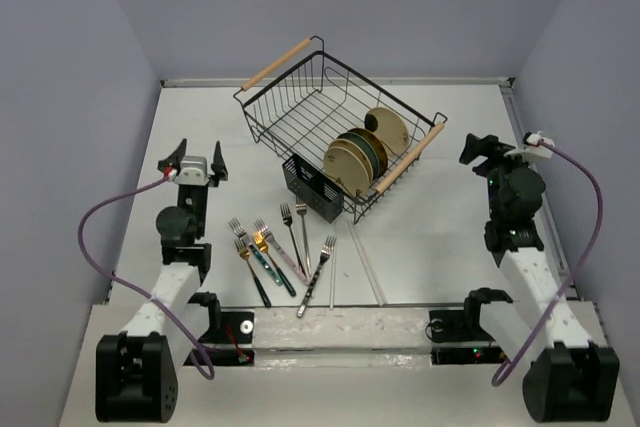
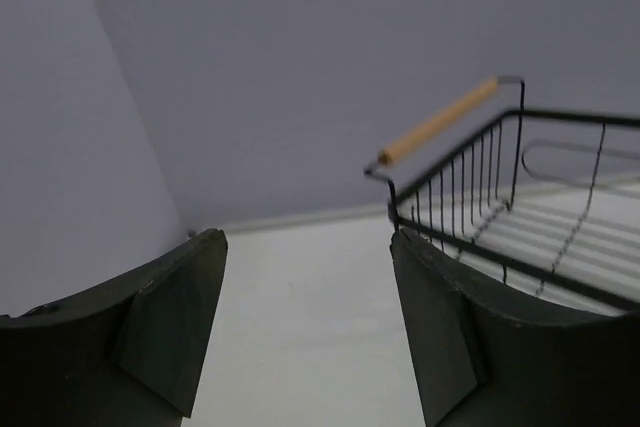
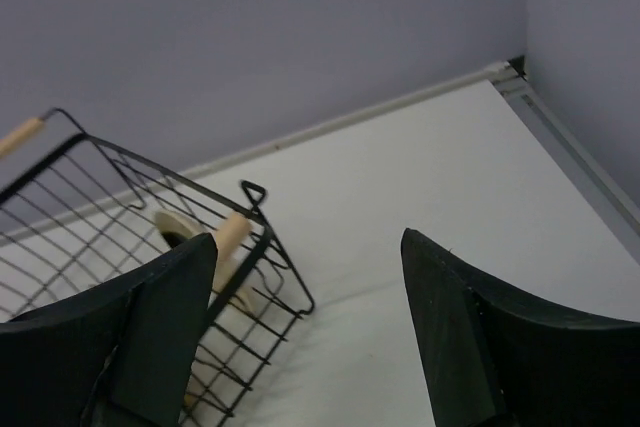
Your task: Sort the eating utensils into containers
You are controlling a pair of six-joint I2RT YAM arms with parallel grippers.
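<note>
My left hand (image 2: 308, 247): wide open, empty | my right hand (image 3: 308, 242): wide open, empty | forks (image 1: 262, 243): lying loose on table (image 1: 430, 237), near black caddy (image 1: 312, 190).

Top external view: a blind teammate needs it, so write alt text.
About seven forks lie loose on the white table near a small black caddy beside a wire basket of plates. The left claw and right claw hover open, empty, either side.
</note>
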